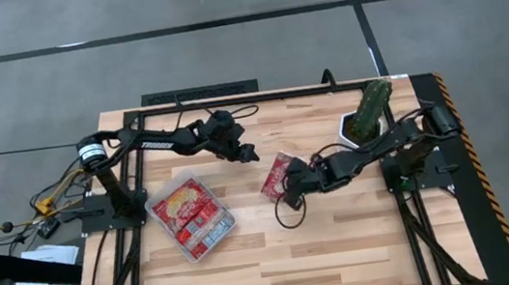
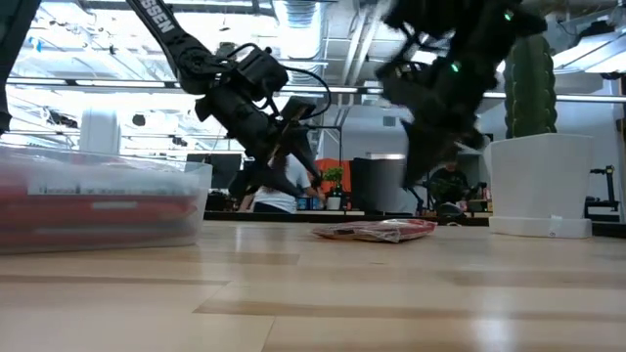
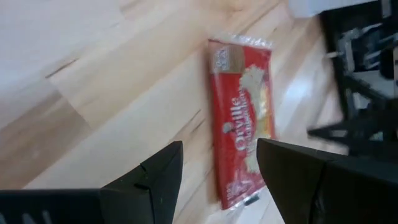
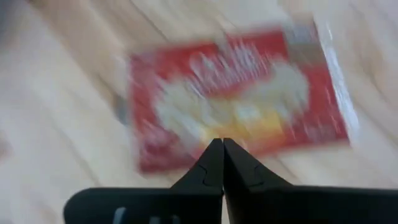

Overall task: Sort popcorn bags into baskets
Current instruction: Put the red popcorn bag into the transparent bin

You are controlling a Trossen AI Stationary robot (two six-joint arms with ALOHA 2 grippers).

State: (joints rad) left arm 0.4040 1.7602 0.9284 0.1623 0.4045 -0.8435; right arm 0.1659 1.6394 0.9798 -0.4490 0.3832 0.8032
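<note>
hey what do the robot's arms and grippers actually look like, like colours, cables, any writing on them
Both arms are dark, nearly black, built of slim jointed links. The left arm has a white band near its base, loose cabling there, and white lettering along a link in the low view. The right arm shows small green lights in the low view. The left gripper and right gripper each have two matte black wedge-shaped fingers.

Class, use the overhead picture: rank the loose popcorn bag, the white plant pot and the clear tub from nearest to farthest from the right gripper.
Measured from the right gripper:
1. Loose popcorn bag: lying on the table just beside the gripper, toward the left arm.
2. White plant pot: toward the table's far right corner.
3. Clear tub: on the left side, holding packets.
</note>
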